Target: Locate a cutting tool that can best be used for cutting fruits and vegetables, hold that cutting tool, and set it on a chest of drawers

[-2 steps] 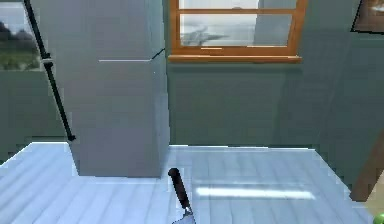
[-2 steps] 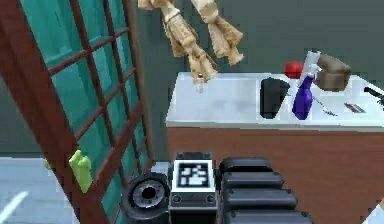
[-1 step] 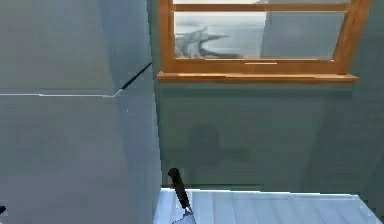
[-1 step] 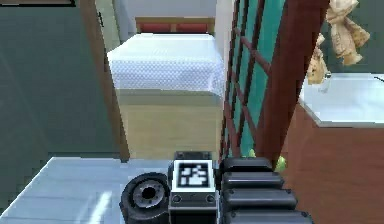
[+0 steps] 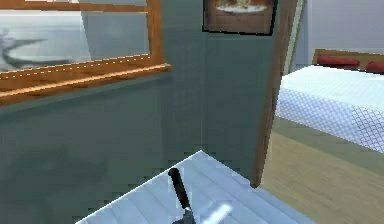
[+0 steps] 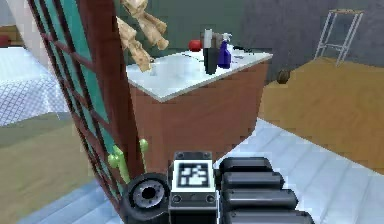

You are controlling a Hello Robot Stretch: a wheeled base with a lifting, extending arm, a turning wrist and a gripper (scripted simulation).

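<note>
Presently the arm [image 6: 255, 192] is sitting retracted, lower centre; gripper [image 6: 150, 195] jaws: cannot tell. The knife [image 5: 179, 193] is lying near-vertical, handle pointing up-frame.

Forward view: wood-framed window [image 5: 70, 40] in the grey-green wall at left. A framed picture [image 5: 240, 15] hangs high beside a wooden door frame [image 5: 272, 100]. Beyond the frame is a bed [image 5: 335, 100] under a white cover, with red pillows [image 5: 338, 62] at the headboard. Arm side view: brown counter [image 6: 200, 115] with a white top, carrying a dark bottle [image 6: 209, 52], a blue spray bottle [image 6: 226, 50] just beside it, and a small red round thing [image 6: 194, 45]. Glazed wooden door [image 6: 85, 100] at left. Stool with pale metal legs at far right, on wood floor.
</note>
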